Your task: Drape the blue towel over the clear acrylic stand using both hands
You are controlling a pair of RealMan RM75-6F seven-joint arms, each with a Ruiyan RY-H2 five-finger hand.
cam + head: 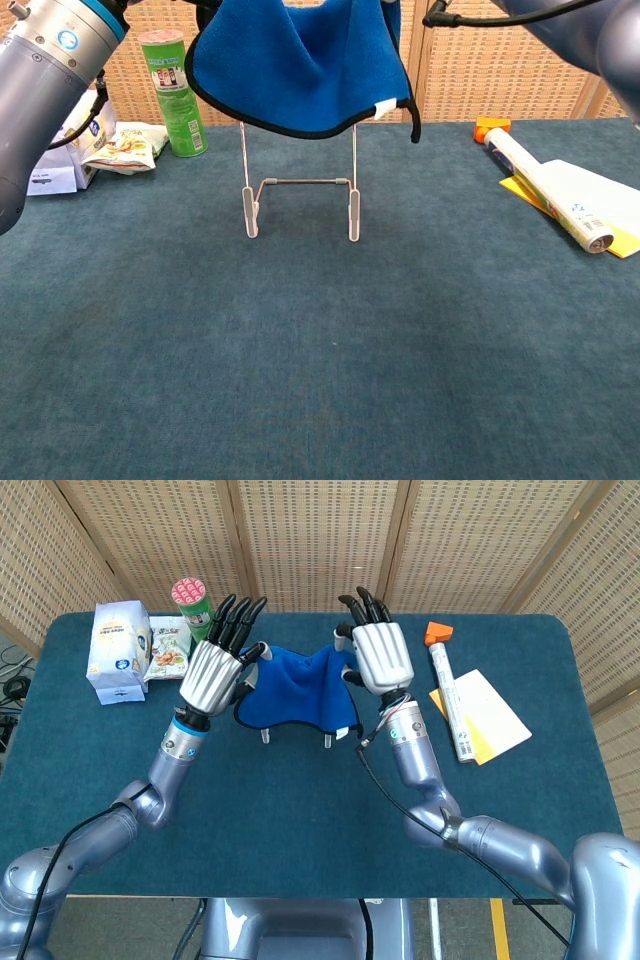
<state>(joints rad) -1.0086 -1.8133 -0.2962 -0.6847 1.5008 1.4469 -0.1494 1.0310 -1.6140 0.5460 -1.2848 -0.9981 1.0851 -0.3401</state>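
No wording can be read with certainty. The green can (172, 92) carries a white label with print too small to make out, and the white box (117, 650), the snack packet (122, 146) and the white tube (548, 189) bear illegible marks.
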